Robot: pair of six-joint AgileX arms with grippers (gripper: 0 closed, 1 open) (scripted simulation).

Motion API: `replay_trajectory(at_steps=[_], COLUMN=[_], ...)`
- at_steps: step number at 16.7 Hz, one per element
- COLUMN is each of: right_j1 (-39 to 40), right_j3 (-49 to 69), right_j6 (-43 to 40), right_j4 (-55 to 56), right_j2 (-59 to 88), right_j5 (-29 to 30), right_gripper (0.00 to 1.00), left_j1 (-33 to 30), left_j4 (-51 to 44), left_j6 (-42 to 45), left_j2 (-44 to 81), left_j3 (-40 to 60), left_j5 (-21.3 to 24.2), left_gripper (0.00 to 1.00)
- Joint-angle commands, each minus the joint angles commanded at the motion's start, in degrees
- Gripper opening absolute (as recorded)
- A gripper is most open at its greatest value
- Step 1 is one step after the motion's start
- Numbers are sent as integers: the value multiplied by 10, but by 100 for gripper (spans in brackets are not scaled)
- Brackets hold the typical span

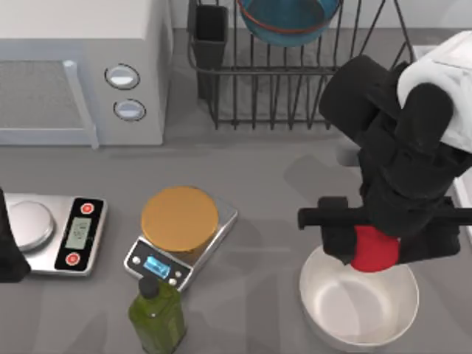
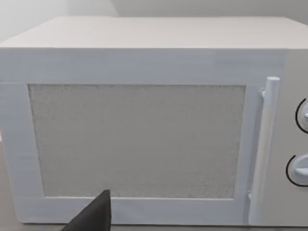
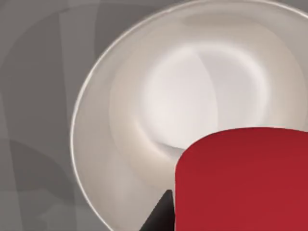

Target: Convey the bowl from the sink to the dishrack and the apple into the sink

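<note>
Apple [image 1: 374, 249], clamped in the right tool [image 1: 369, 247], hangs above the white bowl [image 1: 359, 321] at lower right; teal bowl [image 1: 289, 21] sits in dishrack [image 1: 295, 88], top centre.

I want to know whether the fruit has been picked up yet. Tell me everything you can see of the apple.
The apple is small, bright red, matte and blocky, with a flat top edge in the right wrist view. It sits in the right gripper, whose black body covers its upper part, above the far rim of the white bowl at the table's right. Whether it touches the bowl cannot be told.
</note>
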Motion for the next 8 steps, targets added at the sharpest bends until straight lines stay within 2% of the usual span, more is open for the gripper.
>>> replay_trajectory(at_steps=[4, 8], right_j1=[-1, -43], right_j3=[-4, -39], right_j6=[-1, -33], right_j4=[7, 87], right_j2=[3, 10], right_j5=[-1, -4], right_gripper=[0, 0], left_j1=[0, 0], left_j4=[0, 0], left_j6=[0, 0], left_j2=[0, 0], left_j3=[0, 0], left_j5=[0, 0], left_gripper=[100, 100])
